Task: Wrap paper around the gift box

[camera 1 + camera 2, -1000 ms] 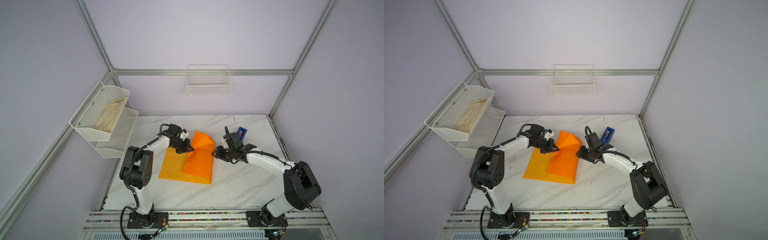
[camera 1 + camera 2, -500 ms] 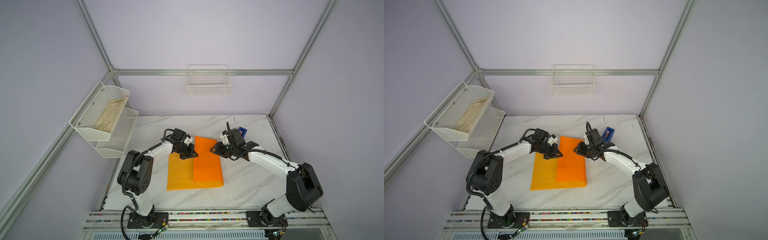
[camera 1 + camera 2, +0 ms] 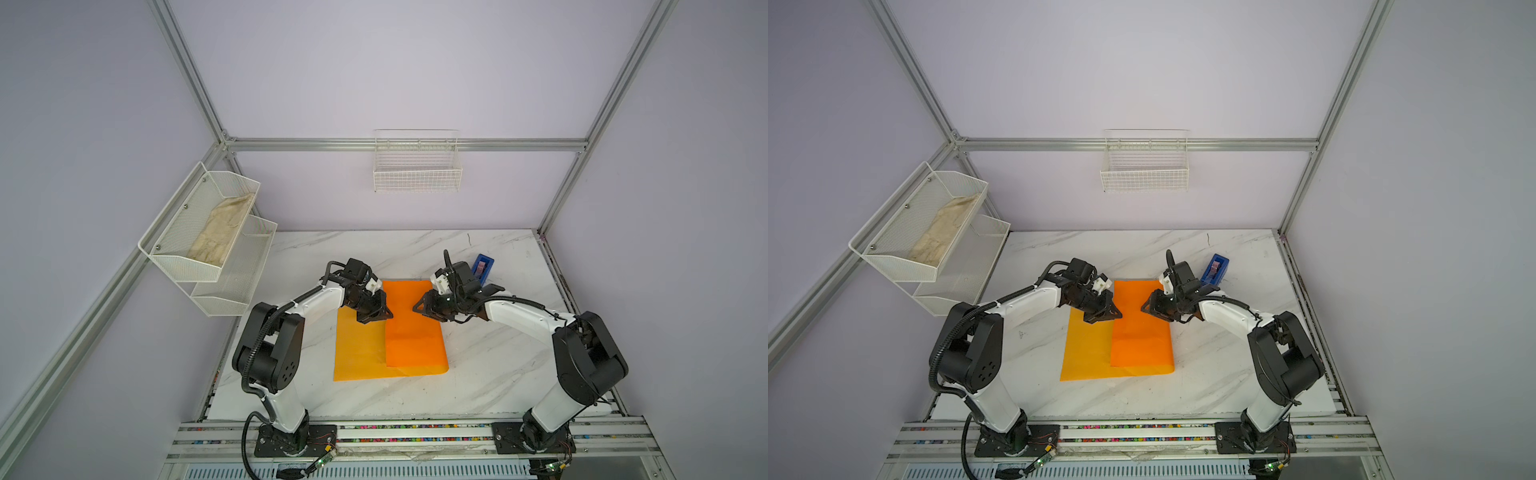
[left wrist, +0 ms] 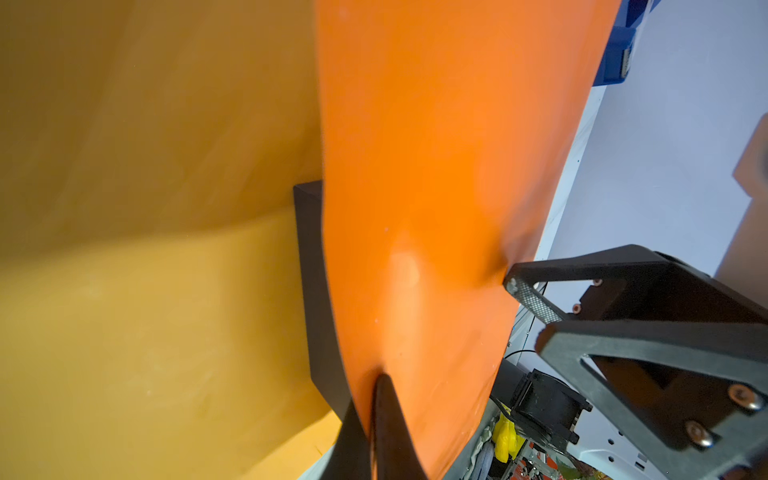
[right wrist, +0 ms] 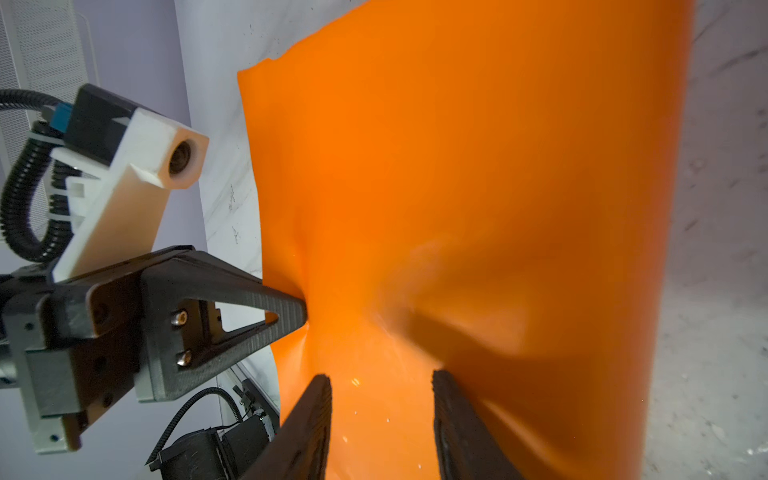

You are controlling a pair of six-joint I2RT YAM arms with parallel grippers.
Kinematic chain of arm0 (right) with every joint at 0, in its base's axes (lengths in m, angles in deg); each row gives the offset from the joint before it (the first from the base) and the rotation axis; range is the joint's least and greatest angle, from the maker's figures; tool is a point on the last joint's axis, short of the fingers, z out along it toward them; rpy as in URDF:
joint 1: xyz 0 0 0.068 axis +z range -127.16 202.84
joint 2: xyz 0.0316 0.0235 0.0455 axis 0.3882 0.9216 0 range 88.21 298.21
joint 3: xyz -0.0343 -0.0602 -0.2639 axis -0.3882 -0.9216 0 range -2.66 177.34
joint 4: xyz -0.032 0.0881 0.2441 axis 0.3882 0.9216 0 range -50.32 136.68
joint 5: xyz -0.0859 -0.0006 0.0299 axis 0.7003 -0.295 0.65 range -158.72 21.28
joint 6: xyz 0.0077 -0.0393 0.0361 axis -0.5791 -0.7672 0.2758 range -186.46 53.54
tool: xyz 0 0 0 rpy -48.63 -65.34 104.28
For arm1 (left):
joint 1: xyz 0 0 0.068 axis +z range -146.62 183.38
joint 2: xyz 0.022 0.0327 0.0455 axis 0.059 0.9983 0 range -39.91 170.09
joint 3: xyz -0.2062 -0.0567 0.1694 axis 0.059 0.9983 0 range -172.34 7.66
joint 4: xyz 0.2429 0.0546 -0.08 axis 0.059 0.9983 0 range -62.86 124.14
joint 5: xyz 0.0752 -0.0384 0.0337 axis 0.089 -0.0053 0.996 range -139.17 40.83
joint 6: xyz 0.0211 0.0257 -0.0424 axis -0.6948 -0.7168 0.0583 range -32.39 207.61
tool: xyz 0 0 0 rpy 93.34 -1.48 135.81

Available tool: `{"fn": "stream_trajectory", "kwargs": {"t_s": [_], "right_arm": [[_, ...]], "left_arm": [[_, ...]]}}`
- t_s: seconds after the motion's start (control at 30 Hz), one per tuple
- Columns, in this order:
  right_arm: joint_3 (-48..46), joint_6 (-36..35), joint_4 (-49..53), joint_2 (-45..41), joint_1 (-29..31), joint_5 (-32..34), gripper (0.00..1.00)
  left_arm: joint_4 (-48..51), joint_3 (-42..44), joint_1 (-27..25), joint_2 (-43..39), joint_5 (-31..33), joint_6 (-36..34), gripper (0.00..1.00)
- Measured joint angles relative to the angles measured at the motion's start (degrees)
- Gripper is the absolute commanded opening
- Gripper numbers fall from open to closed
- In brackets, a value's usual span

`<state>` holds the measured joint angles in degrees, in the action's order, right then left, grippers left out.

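- Paper (image 3: 359, 353) lies in the middle of the marble table (image 3: 415, 399), with its near edge running straight across. The yellower lower layer shows on the left, and a deeper orange flap (image 3: 415, 332) folded over from the right covers the right part.
- The gift box (image 4: 316, 291) sits on the lower layer under that flap. Only one dark side shows, in the left wrist view, and it is hidden in both top views.
- The left gripper (image 3: 388, 316) is at the flap's left edge, toward its far end. Its fingers are pressed together with the edge of the paper pinched between them, and the sheet puckers at that spot.
- The right gripper (image 3: 415, 308) faces it from the right, above the flap. Its jaws stand apart and hold nothing, and one fingertip touches the flap's surface.
- A blue tape dispenser (image 3: 483, 268) stands on the table just beyond the right gripper, clear of the paper.
- A two-tier mesh shelf (image 3: 178, 232) hangs on the left wall, with a beige cloth (image 3: 222, 230) in its upper tier.
- A white wire basket (image 3: 417, 174) hangs on the far wall.
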<state>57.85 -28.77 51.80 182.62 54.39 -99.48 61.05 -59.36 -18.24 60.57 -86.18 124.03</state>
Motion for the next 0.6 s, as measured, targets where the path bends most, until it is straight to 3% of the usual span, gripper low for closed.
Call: {"fn": "stream_trajectory", "kwargs": {"t_s": [0.5, 0.6], "right_arm": [[0.0, 0.3, -0.1, 0.5, 0.3, -2.0, 0.41], [0.4, -0.1, 0.5, 1.0, 0.3, -1.6, 0.39]], "left_arm": [[0.1, 0.0, -0.4, 2.1, -0.4, -0.2, 0.08], [0.5, 0.0, -0.4, 2.1, 0.1, -0.6, 0.18]]}}
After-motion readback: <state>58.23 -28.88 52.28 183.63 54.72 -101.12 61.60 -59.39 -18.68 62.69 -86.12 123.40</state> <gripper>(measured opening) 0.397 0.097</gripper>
